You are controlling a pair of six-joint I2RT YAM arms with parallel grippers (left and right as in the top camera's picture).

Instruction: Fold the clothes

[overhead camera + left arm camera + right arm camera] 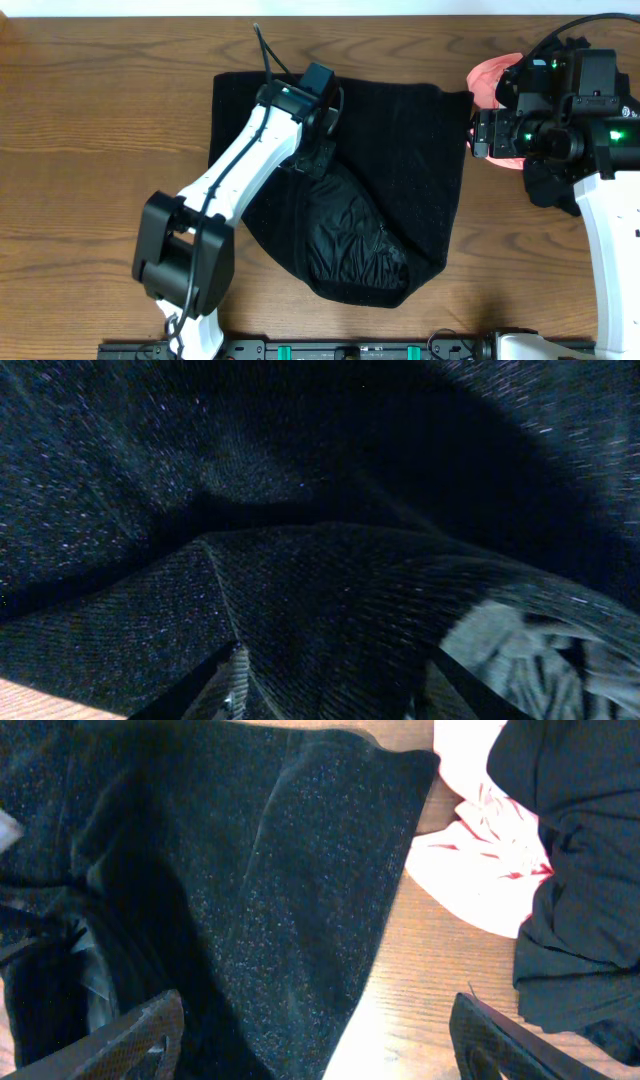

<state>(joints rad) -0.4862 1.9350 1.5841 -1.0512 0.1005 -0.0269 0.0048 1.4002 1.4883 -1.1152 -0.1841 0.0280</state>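
The clothes are one black fuzzy knit garment (pixel 400 150) with glittery specks, lying partly folded on the middle of the wooden table, its shiny black lining (pixel 350 240) turned up at the front. No buttons show. My left gripper (pixel 318 160) is down on the garment's middle; in the left wrist view the gripper (pixel 335 695) is closing on a raised fold of the knit (pixel 330 590). My right gripper (pixel 478 135) hovers open and empty at the garment's right edge; the right wrist view shows its fingers (pixel 310 1040) straddling that edge (pixel 280 870) and bare table.
A pink and white cloth (pixel 490 75) lies at the back right, also in the right wrist view (pixel 490 860). Another dark cloth (pixel 545 185) is bunched beside it under the right arm (pixel 580 850). Bare wood shows at the left. A rail runs along the front edge.
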